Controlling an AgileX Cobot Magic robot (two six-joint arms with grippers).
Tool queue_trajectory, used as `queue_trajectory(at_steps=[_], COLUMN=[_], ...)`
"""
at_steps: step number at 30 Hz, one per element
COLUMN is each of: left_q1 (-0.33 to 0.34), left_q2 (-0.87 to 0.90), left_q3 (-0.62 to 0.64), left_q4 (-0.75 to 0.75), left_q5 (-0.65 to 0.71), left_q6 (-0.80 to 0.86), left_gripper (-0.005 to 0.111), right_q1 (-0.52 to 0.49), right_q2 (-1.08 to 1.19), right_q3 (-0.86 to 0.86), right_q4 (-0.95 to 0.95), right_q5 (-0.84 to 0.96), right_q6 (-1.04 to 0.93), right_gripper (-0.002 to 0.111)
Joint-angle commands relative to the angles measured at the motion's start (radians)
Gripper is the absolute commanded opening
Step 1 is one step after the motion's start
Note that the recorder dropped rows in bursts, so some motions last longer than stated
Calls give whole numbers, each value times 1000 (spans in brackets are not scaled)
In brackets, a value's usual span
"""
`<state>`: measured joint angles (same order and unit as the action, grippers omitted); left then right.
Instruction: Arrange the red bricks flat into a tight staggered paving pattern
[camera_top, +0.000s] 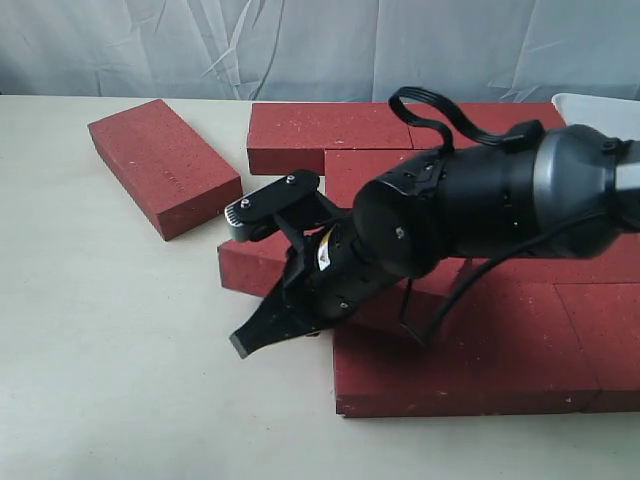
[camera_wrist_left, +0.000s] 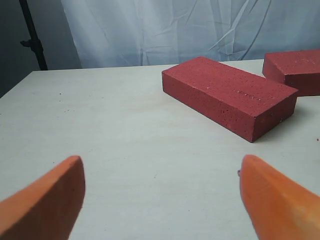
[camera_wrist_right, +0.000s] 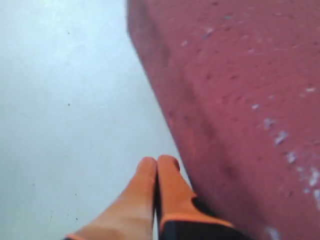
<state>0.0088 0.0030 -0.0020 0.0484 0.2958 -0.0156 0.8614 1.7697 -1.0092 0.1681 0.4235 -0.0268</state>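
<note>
Right end effector (camera_top: 250, 340), tips pinched shut on nothing, sits hard beside the jutting brick (camera_top: 248, 268) of the paved cluster; an off-centre shove could twist it and open gaps. Left end effector (camera_wrist_left: 161, 162) gapes empty, facing the stray brick (camera_wrist_left: 227, 95) lying apart on the counter (camera_wrist_left: 115, 130)

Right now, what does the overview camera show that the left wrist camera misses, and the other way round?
Only the overview: the black arm stretched over the laid bricks, and a white object's corner. Only the left wrist view: the left end effector, orange fingers spread wide above bare table, and a dark stand. Both: the loose brick lying askew, the end of one laid brick, the pale table, the grey cloth behind.
</note>
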Motion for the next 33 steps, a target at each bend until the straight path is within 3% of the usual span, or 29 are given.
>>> queue_trajectory(at_steps=[1,5,21,27,33], left_q1=[-1,-1,-1,-1,-1], left_q2=[-3,-3,-3,-3,-3], left_q3=[2,2,2,2,2], left_q4=[-7,-7,-7,-7,-7], left_q5=[-10,-10,-10,-10,-10], left_q6=[-3,-3,-3,-3,-3], left_gripper=[79,79,79,79,79], right_q1=[1,1,-1,-1,-1], right_q2=[38,50,-49,-78,-78], right_q3=[-33,-58,-105,-100,-48], right_q4=[-1,-4,-136,-313,-494], right_q5=[-17,8,440,544,539], right_q6=[3,3,3,99,238], right_gripper=[-1,-1,-1,-1,-1])
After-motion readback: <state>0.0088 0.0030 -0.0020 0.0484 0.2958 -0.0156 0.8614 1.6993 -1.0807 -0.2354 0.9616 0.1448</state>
